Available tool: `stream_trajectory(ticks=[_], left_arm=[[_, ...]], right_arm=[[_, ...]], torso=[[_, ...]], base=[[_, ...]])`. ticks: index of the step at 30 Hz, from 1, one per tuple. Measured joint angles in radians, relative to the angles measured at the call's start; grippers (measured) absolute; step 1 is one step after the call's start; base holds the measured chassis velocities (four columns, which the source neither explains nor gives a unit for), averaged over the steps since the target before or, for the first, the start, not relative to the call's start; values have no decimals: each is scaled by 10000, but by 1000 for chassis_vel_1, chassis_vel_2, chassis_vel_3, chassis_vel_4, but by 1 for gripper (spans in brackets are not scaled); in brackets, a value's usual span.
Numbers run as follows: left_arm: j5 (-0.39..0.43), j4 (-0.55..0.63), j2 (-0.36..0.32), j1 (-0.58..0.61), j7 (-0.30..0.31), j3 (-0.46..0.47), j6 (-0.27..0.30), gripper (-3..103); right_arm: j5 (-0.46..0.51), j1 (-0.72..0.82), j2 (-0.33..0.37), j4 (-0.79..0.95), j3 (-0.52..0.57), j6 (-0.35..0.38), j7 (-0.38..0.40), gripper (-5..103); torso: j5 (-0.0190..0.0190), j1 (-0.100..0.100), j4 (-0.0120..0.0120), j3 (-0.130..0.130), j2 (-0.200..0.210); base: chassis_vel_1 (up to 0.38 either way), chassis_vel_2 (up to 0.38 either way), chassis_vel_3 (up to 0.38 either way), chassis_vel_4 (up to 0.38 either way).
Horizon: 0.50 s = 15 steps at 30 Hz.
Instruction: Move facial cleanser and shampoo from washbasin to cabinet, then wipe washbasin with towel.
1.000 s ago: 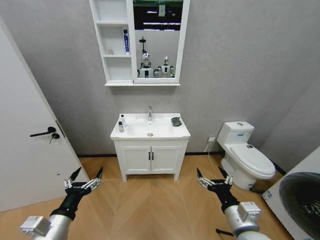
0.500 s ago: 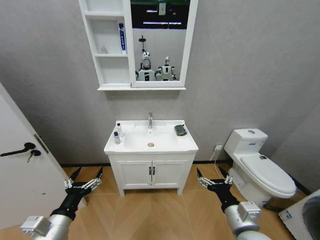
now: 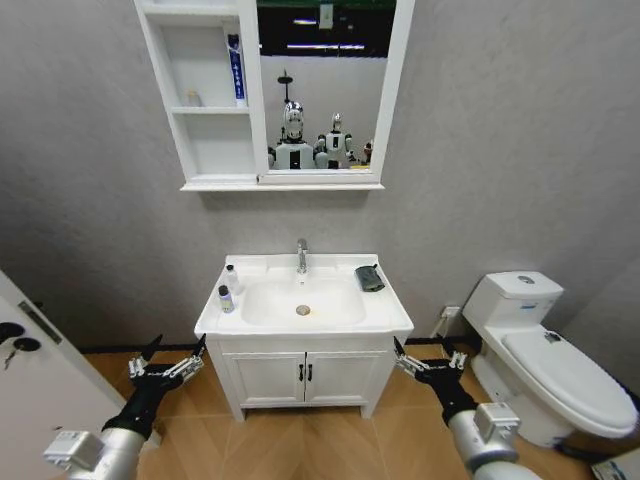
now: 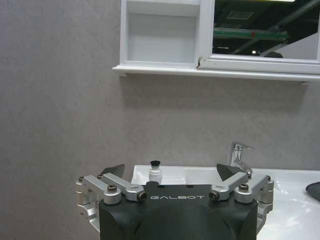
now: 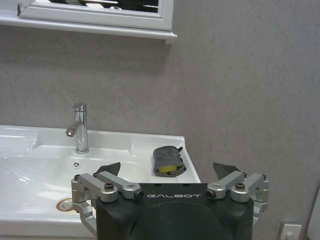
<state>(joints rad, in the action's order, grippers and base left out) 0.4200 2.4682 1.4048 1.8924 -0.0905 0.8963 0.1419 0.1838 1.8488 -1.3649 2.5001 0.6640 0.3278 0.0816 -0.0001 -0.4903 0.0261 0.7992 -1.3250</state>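
Robot facing the washbasin point(image 3: 385, 318), both arms hanging low in front.

Left gripper point(image 3: 166, 361) and right gripper point(image 3: 430, 358) are both spreading their fingers wide, gripping nothing. Two small bottles point(image 3: 229, 288) are standing at the basin's left edge, the dark towel point(image 3: 369, 278) lying at its back right corner. Cabinet point(image 3: 205, 150) is hanging on the wall above.

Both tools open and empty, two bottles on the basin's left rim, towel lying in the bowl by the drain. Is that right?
Not quite. The towel lies on the basin's right rim, beside the tap, not in the bowl; the head and right wrist views show it. The rest holds: the left tool and right tool are open and empty, and both bottles stand on the left rim.
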Motion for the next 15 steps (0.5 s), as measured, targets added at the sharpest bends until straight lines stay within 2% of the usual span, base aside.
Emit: stream_trajectory(ticks=[2,5,7,8,11,12,15], left_arm=[[-240,-6,-73,-409,379,-328,296,100],[-385,-86,-240,-765,534,-450,485,100],[-399,-269,-753,-1589,997,-708,964,100],[-399,-269,-753,-1589,997,-708,964,100],[113,-654,-1595,-2715,2050,-1270,1479,100],[113,-654,-1595,-2715,2050,-1270,1479,100],[298,-1286,-2420,-3609,2464,-1967,1635,100]], right_arm=[[193,-136,97,0,10,172,31,100],[304,-246,180,0,48,209,32,100],[477,-492,377,0,140,216,34,100],[477,-492,377,0,140,216,34,100],[560,-851,494,0,163,175,11,100],[560,-851,494,0,163,175,11,100],[552,-1182,537,0,136,59,-121,100]], torso=[[-4,2,2,-1,0],[-3,13,1,-5,-5],[-2,17,0,-5,-8],[-2,17,0,-5,-8],[-5,15,2,-4,-7],[-5,15,2,-4,-7],[-4,5,2,-1,-3]], base=[[0,0,0,0],[0,0,0,0],[45,-51,-53,43],[50,-51,-57,56],[15,-11,-19,7],[0,0,0,0],[0,0,0,0]])
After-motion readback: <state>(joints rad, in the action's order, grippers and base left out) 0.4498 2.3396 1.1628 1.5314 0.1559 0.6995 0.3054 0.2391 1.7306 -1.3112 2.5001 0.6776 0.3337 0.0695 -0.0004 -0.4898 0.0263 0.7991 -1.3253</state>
